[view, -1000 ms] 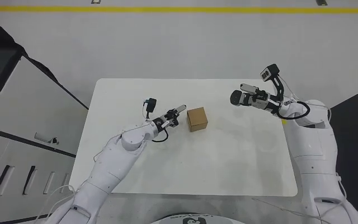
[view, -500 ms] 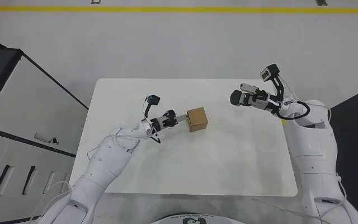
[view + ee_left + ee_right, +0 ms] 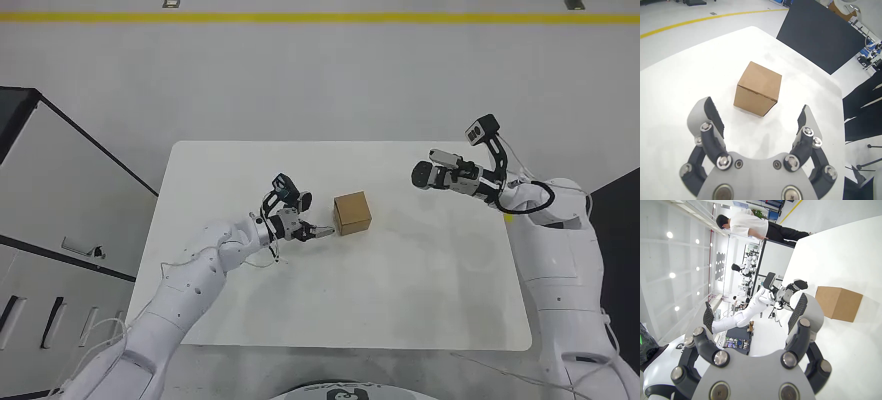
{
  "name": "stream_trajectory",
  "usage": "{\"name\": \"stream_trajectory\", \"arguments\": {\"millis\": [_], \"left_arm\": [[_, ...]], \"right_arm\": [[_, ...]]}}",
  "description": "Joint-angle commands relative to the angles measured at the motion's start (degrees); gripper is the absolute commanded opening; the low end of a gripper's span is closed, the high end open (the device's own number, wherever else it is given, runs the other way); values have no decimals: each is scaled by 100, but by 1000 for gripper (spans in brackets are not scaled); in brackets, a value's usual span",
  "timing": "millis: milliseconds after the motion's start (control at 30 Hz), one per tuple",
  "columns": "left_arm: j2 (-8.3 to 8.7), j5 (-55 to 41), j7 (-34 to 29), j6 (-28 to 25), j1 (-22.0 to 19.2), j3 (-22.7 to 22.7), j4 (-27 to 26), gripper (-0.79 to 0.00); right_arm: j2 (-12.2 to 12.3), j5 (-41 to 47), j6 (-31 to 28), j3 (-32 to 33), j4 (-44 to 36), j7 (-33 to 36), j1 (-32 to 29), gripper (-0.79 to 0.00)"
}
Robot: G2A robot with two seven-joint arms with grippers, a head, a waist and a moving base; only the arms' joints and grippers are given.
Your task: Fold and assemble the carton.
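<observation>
Carton (image 3: 352, 213): you see it as a closed brown cube, standing near the middle of the table (image 3: 420, 290).
Left hand (image 3: 322, 231): at the carton's 8 o'clock, just beside it but apart from it, with fingers spread.
Right hand (image 3: 416, 175): at the carton's 2 o'clock, well apart from it, with fingers spread too.
</observation>
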Motion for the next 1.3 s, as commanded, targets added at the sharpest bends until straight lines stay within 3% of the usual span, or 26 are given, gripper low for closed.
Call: {"name": "stream_trajectory", "arguments": {"millis": [0, 267, 567, 800, 1267], "left_arm": [[1, -25, -21, 11, 1, -3, -7, 0], [10, 295, 19, 45, -8, 34, -153, 0], [39, 1968, 1409, -156, -217, 240, -84, 0], [-22, 2668, 2497, -289, -555, 534, 384, 0], [-24, 2838, 2668, -143, -536, 576, 287, 0]], "right_arm": [[0, 0, 0, 0, 0, 0, 0, 0], [0, 0, 0, 0, 0, 0, 0, 0], [0, 0, 0, 0, 0, 0, 0, 0], [0, 0, 0, 0, 0, 0, 0, 0], [0, 0, 0, 0, 0, 0, 0, 0]]}}
